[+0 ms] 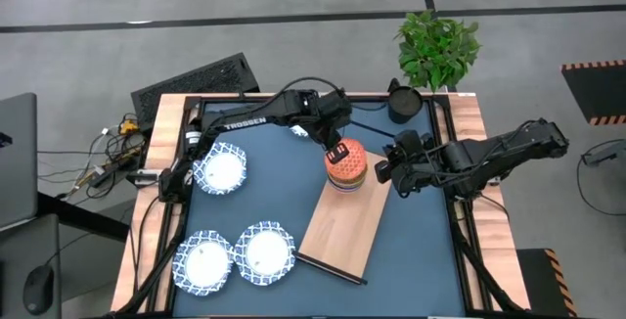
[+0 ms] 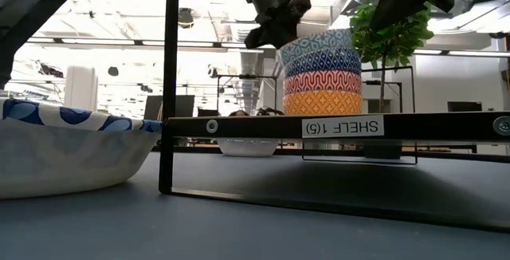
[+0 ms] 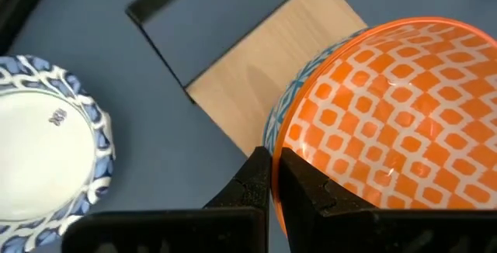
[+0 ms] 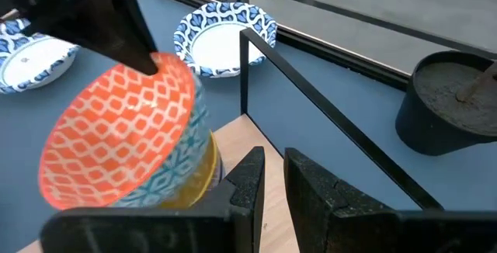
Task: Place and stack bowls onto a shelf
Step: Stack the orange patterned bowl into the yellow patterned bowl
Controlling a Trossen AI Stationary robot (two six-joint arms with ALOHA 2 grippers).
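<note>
The dark blue tabletop (image 1: 411,250) carries the long light-wood shelf on its thin black wire frame (image 1: 342,233), lying slantwise near the middle. The task looks roughly half done. At the far end of the shelf stands a stack of small patterned bowls (image 1: 345,169): from the low view, orange at the bottom, then red-orange, a blue band and a pale blue-grey one with an orange lattice-patterned inside (image 3: 388,113), uppermost and tilted, not yet seated level. The rest of the board is bare.

Still to be moved are four wide shallow white bowls with blue patterned rims, all on the tabletop to the left of the shelf: one near the far edge, partly hidden under the left arm, one (image 1: 219,169) farther back beside the left arm, and two touching side by side at the near edge (image 1: 203,260) (image 1: 265,252).

The left gripper (image 1: 339,153) is over the stack, its fingers (image 3: 260,177) close together and, as best I can judge, pinching the rim of the orange lattice bowl. The right gripper (image 1: 384,169) waits just beside the stack on its right, fingers (image 4: 252,177) slightly parted and holding nothing. A dark pot (image 1: 403,102) with a green leafy plant (image 1: 437,47) sits on the tabletop just inside the far right corner.
</note>
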